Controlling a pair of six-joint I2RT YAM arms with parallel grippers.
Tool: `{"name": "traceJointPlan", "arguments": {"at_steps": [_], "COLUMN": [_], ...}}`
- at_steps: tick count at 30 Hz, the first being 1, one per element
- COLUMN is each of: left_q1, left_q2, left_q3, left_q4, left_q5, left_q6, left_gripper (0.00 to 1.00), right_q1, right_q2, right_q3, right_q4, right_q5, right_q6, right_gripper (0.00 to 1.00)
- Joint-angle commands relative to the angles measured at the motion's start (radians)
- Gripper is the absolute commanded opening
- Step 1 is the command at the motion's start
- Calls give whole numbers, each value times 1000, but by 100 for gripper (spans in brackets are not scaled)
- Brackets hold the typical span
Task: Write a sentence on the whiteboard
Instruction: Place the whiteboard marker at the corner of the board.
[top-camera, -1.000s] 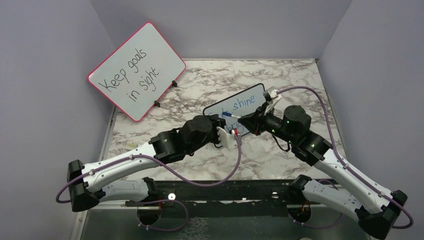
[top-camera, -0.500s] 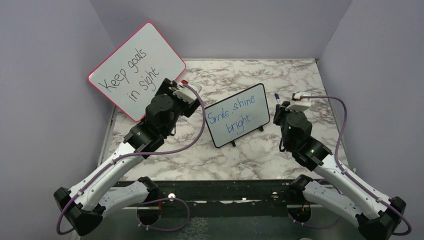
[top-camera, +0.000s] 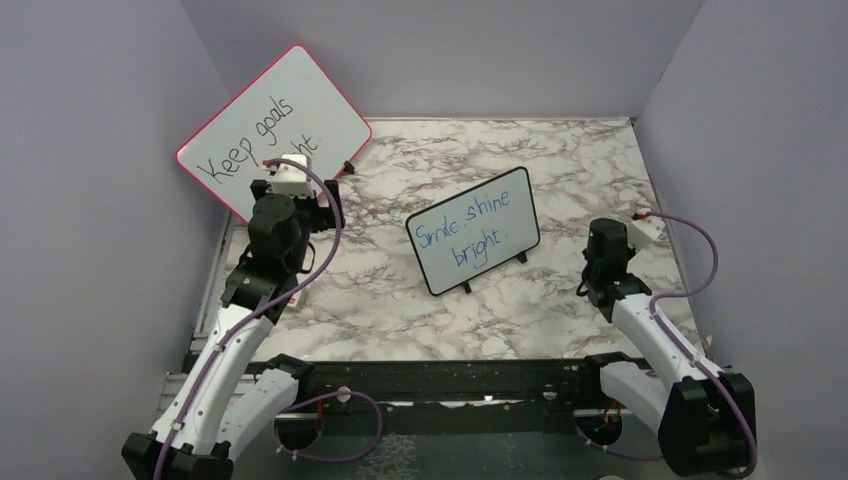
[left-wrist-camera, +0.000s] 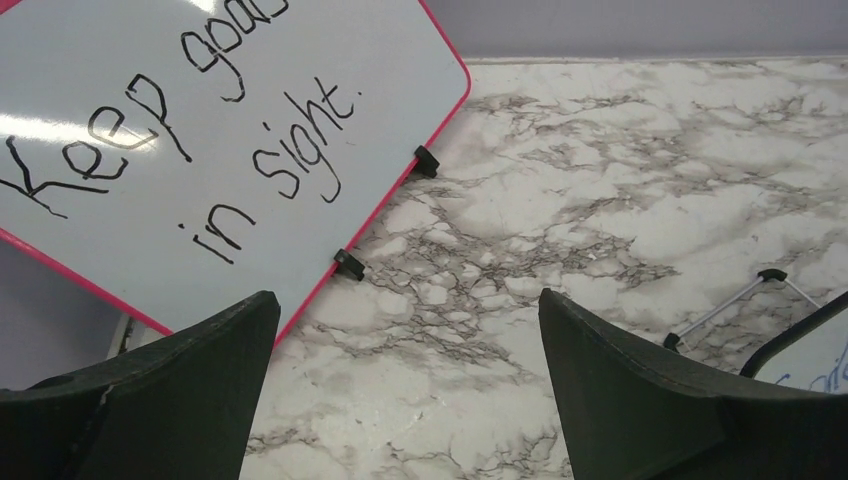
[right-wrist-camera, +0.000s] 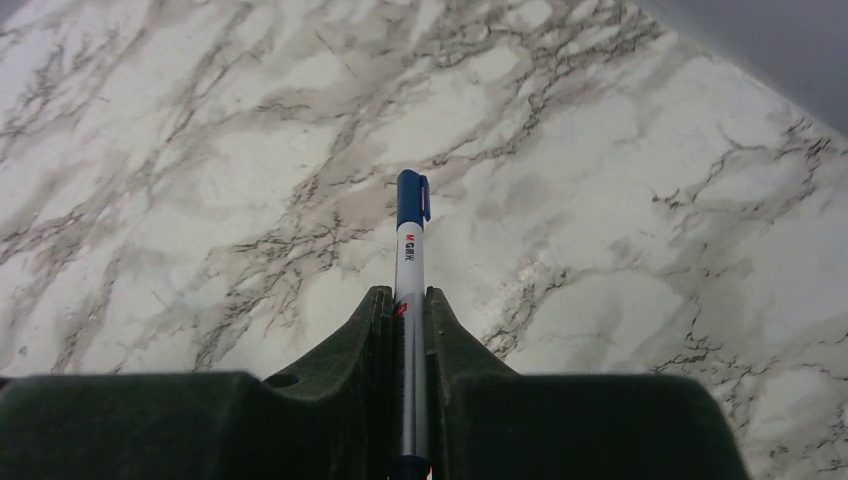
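"How far along is the writing?"
"The sentence (top-camera: 497, 208) reads complete in blue on the whiteboard (top-camera: 440, 270), which stands mid-desk (top-camera: 400, 310). It looks finished. The right jaws pinch the pen (right-wrist-camera: 411, 250); the left jaws are spread, empty."
"Room to move?"
"Open desk around it; the red-framed board (top-camera: 300, 100) stands close behind the left jaws."
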Motion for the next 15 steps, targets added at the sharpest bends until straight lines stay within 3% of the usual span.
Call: {"name": "traceJointPlan", "arguments": {"at_steps": [1,9,15], "left_q1": [3,5,5], "left_q2": [-106,-250,-309], "left_q3": [-48,-178,-203], "left_q4": [45,159,159], "left_q5": [12,-86,-96], "left_q6": [-65,-107,-153], "left_gripper": [99,99,99], "right_q1": [-129,-246,-321], "right_q2": [66,146,190], "right_q3": [-38,-100,-90], "right_q4": [124,176,119], "right_q5": [-214,-322,-380], "right_q6": [147,257,303], "right_gripper": [1,7,27]}}
